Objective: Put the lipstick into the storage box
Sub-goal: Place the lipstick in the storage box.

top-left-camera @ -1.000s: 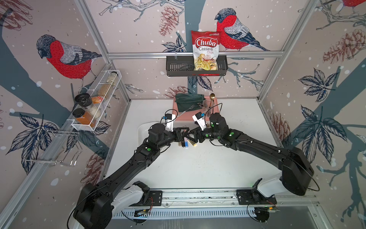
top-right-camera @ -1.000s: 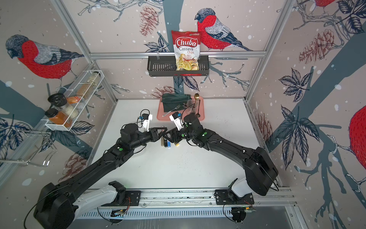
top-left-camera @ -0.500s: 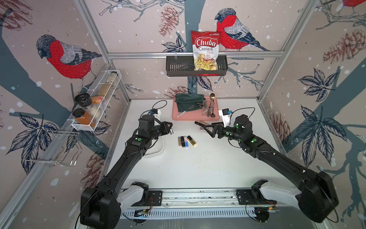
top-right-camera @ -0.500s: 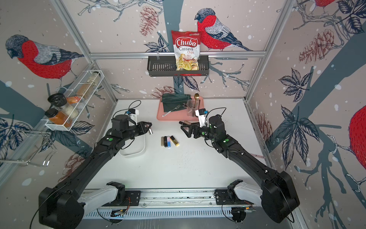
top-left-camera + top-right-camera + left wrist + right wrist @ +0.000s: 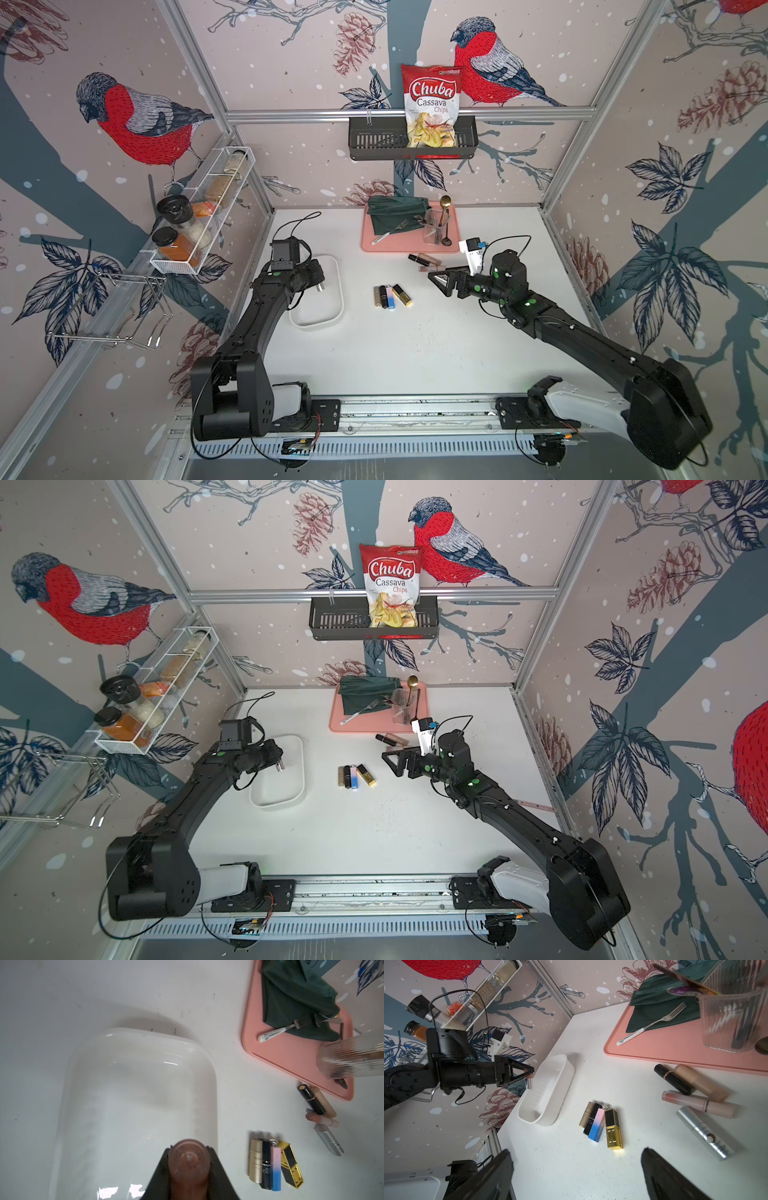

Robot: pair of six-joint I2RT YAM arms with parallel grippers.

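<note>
Right wrist view: I log left gripper (image 5: 529, 1073) clamped on lipstick (image 5: 528, 1083), over box (image 5: 562, 1082); right gripper (image 5: 576, 1150) wide, empty, above desk (image 5: 566, 1169); four tubes (image 5: 596, 1126) lie near box.

Staged robot lab cell, not a real home, far as I can see from my station. Bare aluminium frame bars (image 5: 299, 115) hold flat wall panels printed with red bullfinches (image 5: 141, 124). Plain white tabletop (image 5: 415, 357). My black robot arms (image 5: 582, 340) bolt to a metal rail (image 5: 415, 409) at the near edge. Kitchen-style props: black slotted wall basket (image 5: 374, 139) far, white wire spice rack (image 5: 172, 268) left, flat pink tray (image 5: 399, 245) far.
</note>
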